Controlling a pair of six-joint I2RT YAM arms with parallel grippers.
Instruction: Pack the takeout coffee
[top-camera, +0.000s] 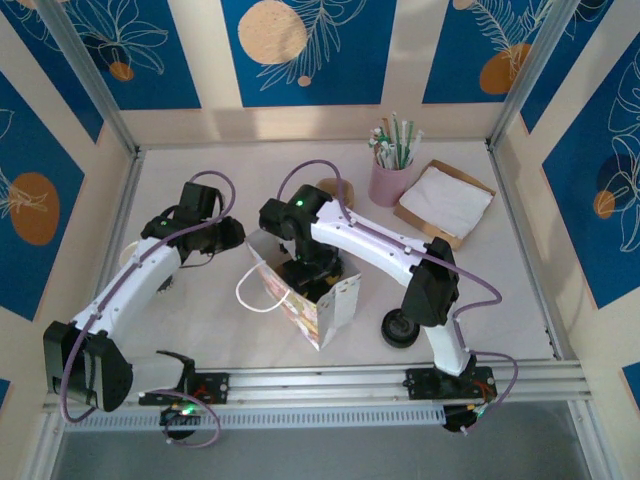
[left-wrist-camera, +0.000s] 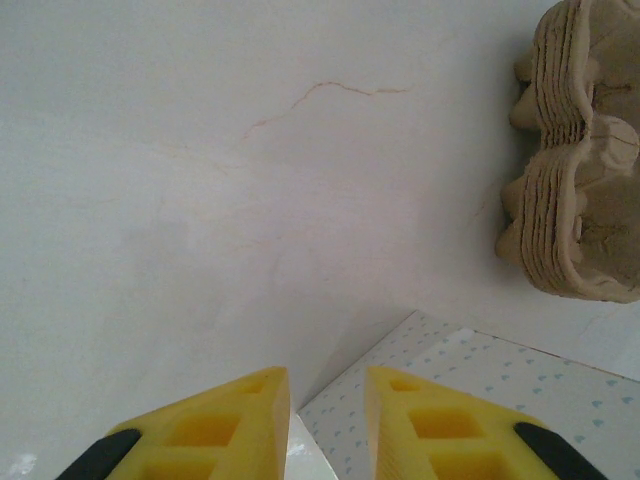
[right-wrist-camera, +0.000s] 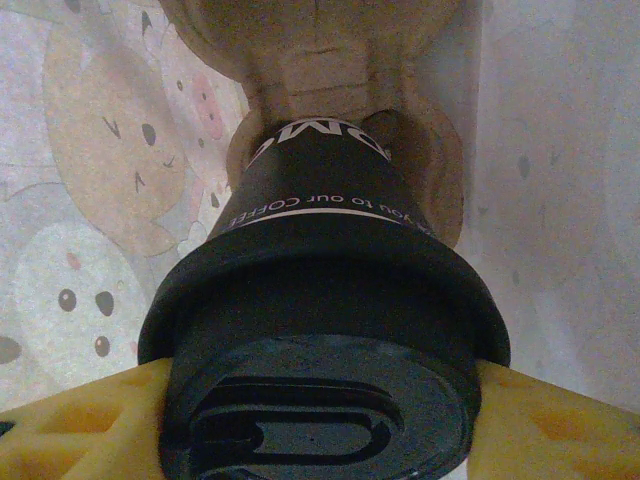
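**Top external view.** We see a white paper bag standing open in the middle of the table. The right gripper is lowered into the bag's mouth. The left gripper hovers just left of the bag. At the far right, a pink cup holds straws. Beside it a brown tray holds white napkins.

**Left wrist view.** We find the left gripper with its yellow fingers apart, above the edge of the paper bag, whose surface is dotted blue. A stack of pulp carriers lies on the table at the right.

**Right wrist view.** We see the right gripper clamped on the black lid of the takeout coffee, a yellow finger on each side. The cup sits in a pulp carrier inside the bag, whose printed wall rises at the left.
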